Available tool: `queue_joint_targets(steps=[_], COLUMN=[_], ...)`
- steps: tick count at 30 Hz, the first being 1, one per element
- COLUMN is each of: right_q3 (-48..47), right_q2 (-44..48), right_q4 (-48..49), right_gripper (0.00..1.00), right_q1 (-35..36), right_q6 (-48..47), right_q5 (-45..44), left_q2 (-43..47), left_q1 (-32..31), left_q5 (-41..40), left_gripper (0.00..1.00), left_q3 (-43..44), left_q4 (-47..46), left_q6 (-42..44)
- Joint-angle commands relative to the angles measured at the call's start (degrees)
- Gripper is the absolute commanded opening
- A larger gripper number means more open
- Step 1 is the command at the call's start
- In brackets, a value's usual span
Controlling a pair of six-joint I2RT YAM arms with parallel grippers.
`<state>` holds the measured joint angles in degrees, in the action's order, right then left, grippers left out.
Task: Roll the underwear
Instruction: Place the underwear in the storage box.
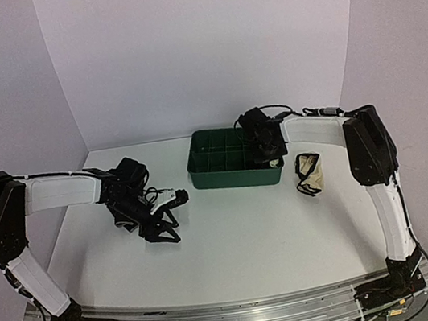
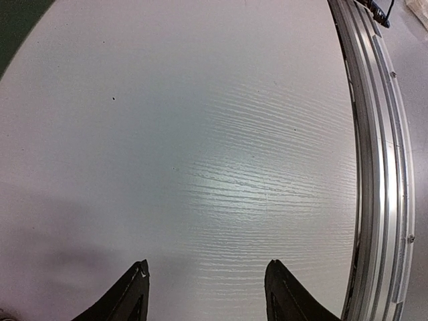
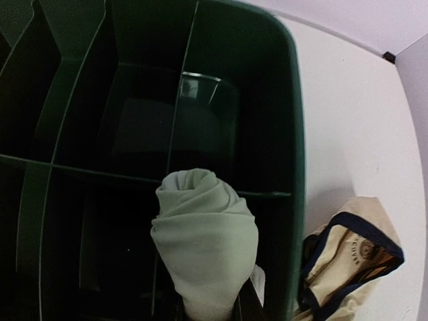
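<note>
- The right gripper point(image 1: 271, 159) appears to be closed on the cream-white roll point(image 3: 204, 247). Cloth hides most of its fingers, so this is judged from the roll standing out of it.
- The roll is held over the rightmost column of compartments in the green tray point(image 3: 294, 134). Its free end overlaps a cross divider and does not sit clearly inside one compartment.
- The cream garment with black edging point(image 3: 351, 247) lies loosely bunched and unrolled on the tabletop point(image 1: 234, 239), just beside the outside of the tray's right wall.
- The left gripper point(image 2: 206, 284) is open with nothing between its fingers. It hangs over bare tabletop, well apart from the tray and the cloth.
- Risk: if the roll is let go while it straddles the divider, it could catch on the edge and tip or loosen, because nothing but its own folds keeps it wound.
- Risk: the edged garment lies so near the tray wall that a finger reaching for it may knock the tray.
- Pose: the right arm rises at the right edge, elbow high, with its forearm folded inward to the tray and the wrist pointing down.
- Pose: the left arm bends at the far left. Its forearm reaches right and the gripper is angled down, left of the tray.
</note>
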<state>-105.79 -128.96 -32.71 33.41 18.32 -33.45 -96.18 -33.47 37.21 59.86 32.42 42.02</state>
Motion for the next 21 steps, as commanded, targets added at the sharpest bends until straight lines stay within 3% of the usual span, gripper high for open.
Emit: queue_joint_targets(steps=[1,11,15,21], right_q3=[-3.09,-2.54,-4.44,-5.94], right_q2=[-3.90,-5.55,-5.42,-2.85], right_q4=[-3.46,-4.87,-5.63,-6.53], right_gripper=[0.00,0.00,0.29,0.41], right_q1=[-0.27,-1.60,-1.64,-1.64], right_q6=[4.32,8.89,6.94,4.03], right_q5=[5.39,7.49,8.56,8.41], left_q2=[1.02,0.67,0.06,-1.21], left_q1=[0.67,1.21,1.35,1.65], left_q5=[-0.37,-0.38,-0.47,-0.41], left_gripper=[0.58,0.58,0.58,0.58], left_q3=[0.35,0.25,0.64,1.87], left_q4=[-1.16,-1.46,-1.56,-1.66], left_q6=[0.65,0.52,0.51,0.65])
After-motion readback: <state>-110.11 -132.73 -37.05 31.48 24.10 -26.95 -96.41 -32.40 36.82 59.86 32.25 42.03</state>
